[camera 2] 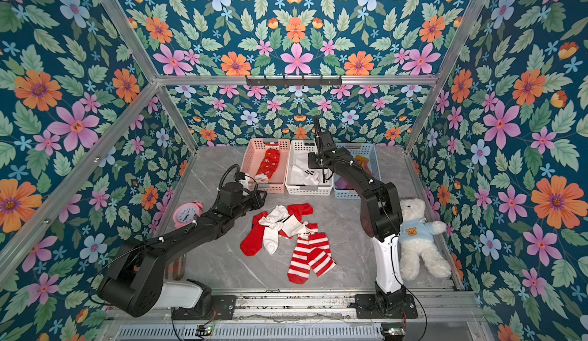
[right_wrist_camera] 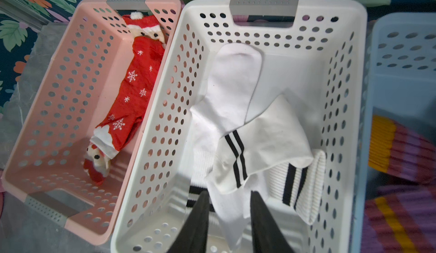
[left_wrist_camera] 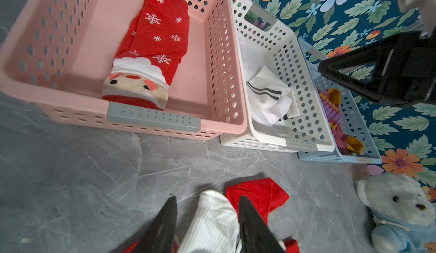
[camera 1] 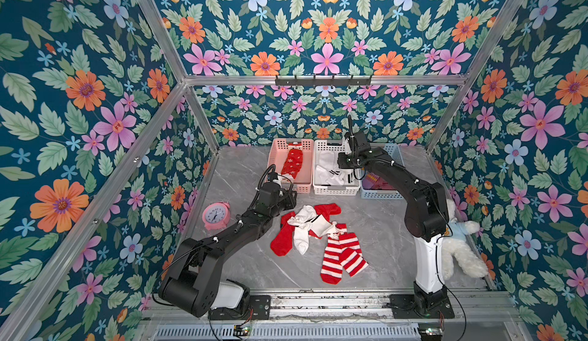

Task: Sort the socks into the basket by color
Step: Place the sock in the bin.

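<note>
Your right gripper [right_wrist_camera: 229, 194] is spread, a white banded sock [right_wrist_camera: 271, 141] just under it; your left gripper [left_wrist_camera: 207, 198] is spread over a plain white sock [left_wrist_camera: 212, 225].

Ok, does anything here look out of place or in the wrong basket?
No sock sits in a wrong basket: red sock in the pink basket, white socks in the white basket, purple socks in the blue basket. Odd are only the teddy bear, lying beside the right arm, and the pink clock.

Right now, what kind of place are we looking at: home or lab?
Most likely a robot test cell dressed up as a room, not a home: aluminium frame holding floral wallpaper panels, two arms mounted on a rail, sorting baskets on a marble-look tabletop.
</note>
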Tool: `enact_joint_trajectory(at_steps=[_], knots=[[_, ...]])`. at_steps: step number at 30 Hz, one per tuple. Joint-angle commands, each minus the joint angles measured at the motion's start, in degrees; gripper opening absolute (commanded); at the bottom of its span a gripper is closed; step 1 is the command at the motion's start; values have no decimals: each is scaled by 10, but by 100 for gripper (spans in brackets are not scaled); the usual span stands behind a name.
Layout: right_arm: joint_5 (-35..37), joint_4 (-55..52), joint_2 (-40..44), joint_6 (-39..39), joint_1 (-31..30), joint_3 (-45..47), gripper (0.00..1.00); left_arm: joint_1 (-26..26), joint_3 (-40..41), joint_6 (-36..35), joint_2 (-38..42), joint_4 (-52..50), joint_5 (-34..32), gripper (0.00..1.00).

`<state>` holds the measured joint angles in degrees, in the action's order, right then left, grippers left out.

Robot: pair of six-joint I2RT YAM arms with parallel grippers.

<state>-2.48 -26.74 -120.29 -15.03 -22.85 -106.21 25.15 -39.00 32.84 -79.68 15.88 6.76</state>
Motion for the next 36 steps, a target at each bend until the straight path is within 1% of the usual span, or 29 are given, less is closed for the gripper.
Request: enact_joint_trajectory(at_steps=[1,6,11,14,18,22,23,27,36], knots=[[-9,5,26,3,-1,23,33,-1,-5,-8,-4,4,-5,46],[-21,28,80,-6,-4,96,33,1,-5,-18,-13,6,15,46],[-31,49,139,-25,-5,182,33,18,8,-26,-18,9,43,45],[-43,77,181,-46,-5,245,34,44,19,-29,-22,21,58,45],[-57,105,223,-75,-5,310,34,89,23,-46,-26,22,50,45],[-61,125,247,-98,-6,359,34,130,26,-61,-40,39,52,44],[-61,131,270,-103,-5,371,34,139,29,-64,-45,47,51,44],[-59,144,294,-120,-6,411,34,169,23,-85,-69,58,65,42],[-46,141,339,-130,-5,461,34,208,21,-102,-77,60,76,41]])
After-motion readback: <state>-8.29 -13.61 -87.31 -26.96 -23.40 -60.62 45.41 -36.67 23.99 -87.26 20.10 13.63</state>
